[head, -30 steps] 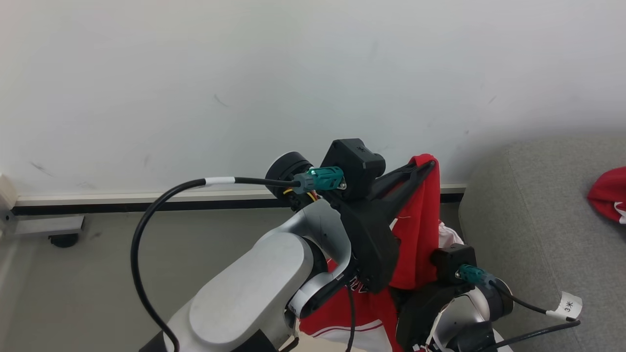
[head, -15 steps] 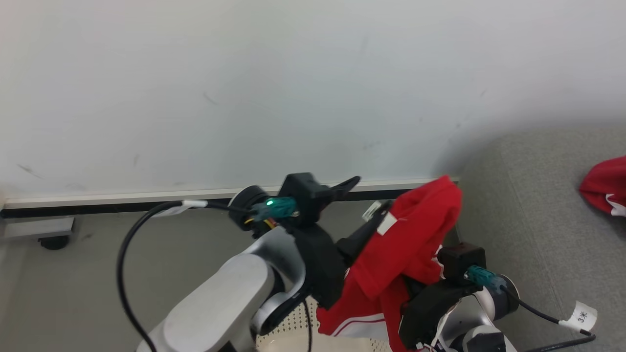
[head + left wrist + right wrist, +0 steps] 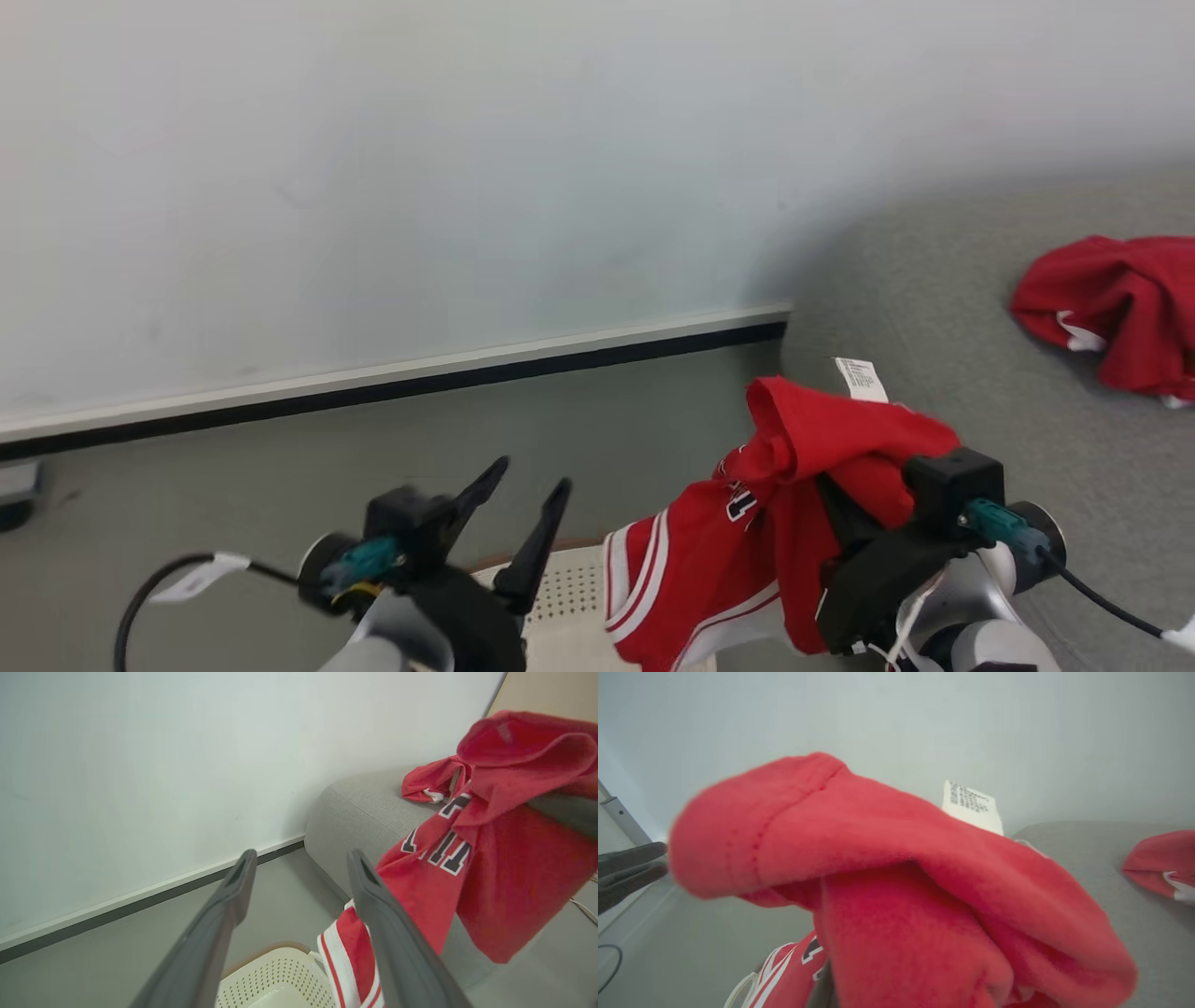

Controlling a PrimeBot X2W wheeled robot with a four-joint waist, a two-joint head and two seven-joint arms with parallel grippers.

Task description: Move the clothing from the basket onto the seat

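While pinched by right gripper [image 3: 840, 509], one white-striped, black-lettered red jersey [image 3: 747, 560]; second jersey [image 3: 1111, 308] at two o'clock on seat [image 3: 934, 308]; left gripper [image 3: 534, 473] spread.

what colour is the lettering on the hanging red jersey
Black with a white outline: the lettering on the red jersey shows clearest in the left wrist view.

Left gripper [image 3: 531, 478] hovers over the basket [image 3: 571, 597], fingers spread and empty. Right gripper [image 3: 834, 499], to the basket's right, is clamped on clothing [image 3: 822, 439] draped over it.
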